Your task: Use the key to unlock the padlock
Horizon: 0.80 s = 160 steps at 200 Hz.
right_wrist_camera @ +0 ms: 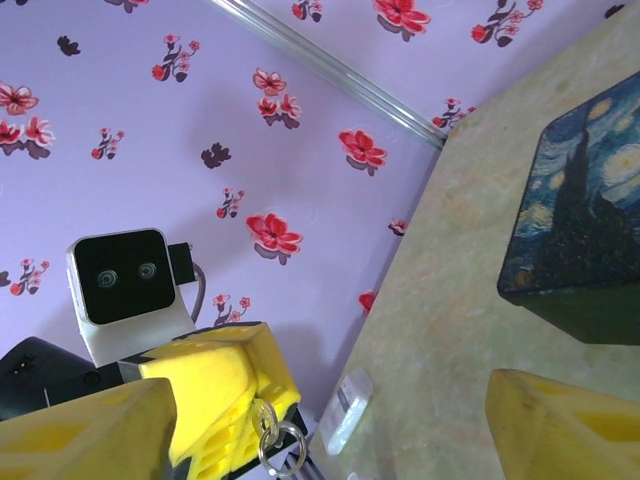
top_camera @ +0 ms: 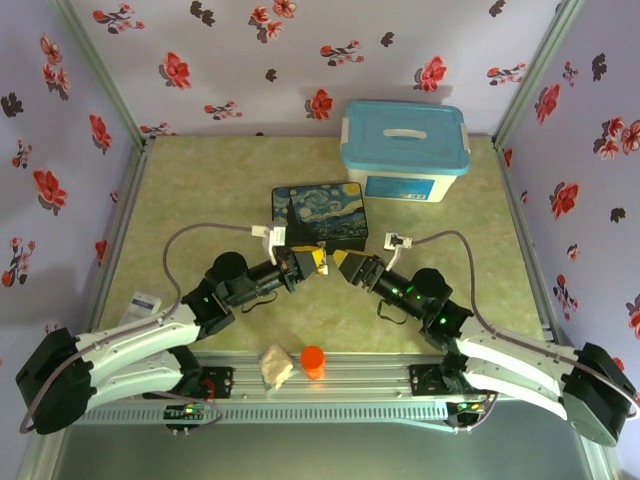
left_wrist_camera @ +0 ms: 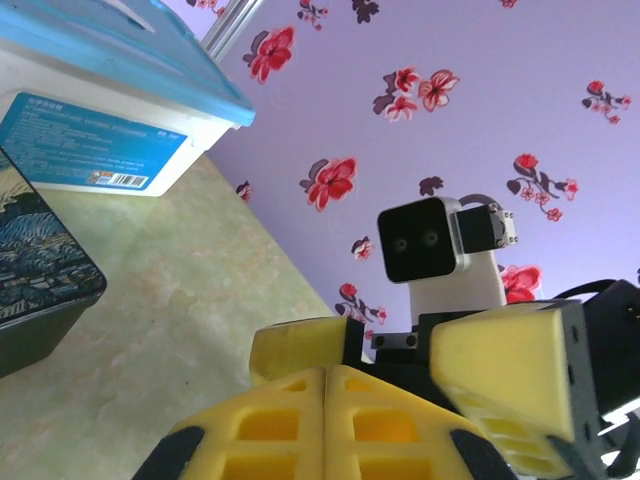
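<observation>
My left gripper (top_camera: 312, 262) (left_wrist_camera: 335, 375) is shut, its yellow fingers pressed together. In the right wrist view those fingers (right_wrist_camera: 215, 385) pinch the key (right_wrist_camera: 262, 418) by its shaft, so the pale round head and a metal split ring (right_wrist_camera: 283, 452) hang below the tips. My right gripper (top_camera: 343, 264) (right_wrist_camera: 320, 440) faces it tip to tip and stands wide open, with nothing between its fingers (left_wrist_camera: 505, 370). Both hover above the table in front of the painted tin (top_camera: 320, 215). The padlock is out of view.
A blue-lidded white box (top_camera: 405, 150) stands behind the tin. An orange cap (top_camera: 313, 360) and a beige lump (top_camera: 275, 366) lie by the front rail. A white packet (top_camera: 143, 300) (right_wrist_camera: 345, 410) lies at the left edge. Flowered walls enclose the green mat (top_camera: 200, 190).
</observation>
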Available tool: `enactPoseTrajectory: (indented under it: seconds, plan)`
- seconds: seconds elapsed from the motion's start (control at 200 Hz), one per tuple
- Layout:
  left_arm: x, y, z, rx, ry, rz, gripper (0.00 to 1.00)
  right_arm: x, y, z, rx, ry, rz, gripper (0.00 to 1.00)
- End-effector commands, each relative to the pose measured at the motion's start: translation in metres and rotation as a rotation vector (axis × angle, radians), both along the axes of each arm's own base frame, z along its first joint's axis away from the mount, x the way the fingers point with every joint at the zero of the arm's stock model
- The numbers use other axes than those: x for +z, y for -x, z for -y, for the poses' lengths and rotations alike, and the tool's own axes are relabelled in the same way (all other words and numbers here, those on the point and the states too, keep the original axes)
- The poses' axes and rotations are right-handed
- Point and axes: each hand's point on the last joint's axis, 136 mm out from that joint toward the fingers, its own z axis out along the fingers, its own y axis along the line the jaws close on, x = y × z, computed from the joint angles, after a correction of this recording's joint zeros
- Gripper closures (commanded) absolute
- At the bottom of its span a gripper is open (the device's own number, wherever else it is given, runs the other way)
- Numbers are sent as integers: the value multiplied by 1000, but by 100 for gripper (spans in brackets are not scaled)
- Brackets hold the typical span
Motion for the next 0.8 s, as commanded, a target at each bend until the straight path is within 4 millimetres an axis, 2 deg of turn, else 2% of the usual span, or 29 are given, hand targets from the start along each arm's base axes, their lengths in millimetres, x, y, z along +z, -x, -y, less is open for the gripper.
enactPoseTrajectory:
  seconds: [0.0,0.115,0.34,0.505,0.795]
  plan:
    - [36,-3,-2,10,100,56,100,42,8,-10,73,-91,108,28]
    - [41,-4,-1,10,115,50,100,46,13,-17,116,-121,133,43]
    - [45,-4,1,2,130,59,100,56,21,-27,185,-164,160,63]
    - [46,-6,1,6,138,55,100,53,21,-24,179,-180,159,72]
    - [46,-9,5,9,157,50,100,44,19,-27,187,-193,124,76]
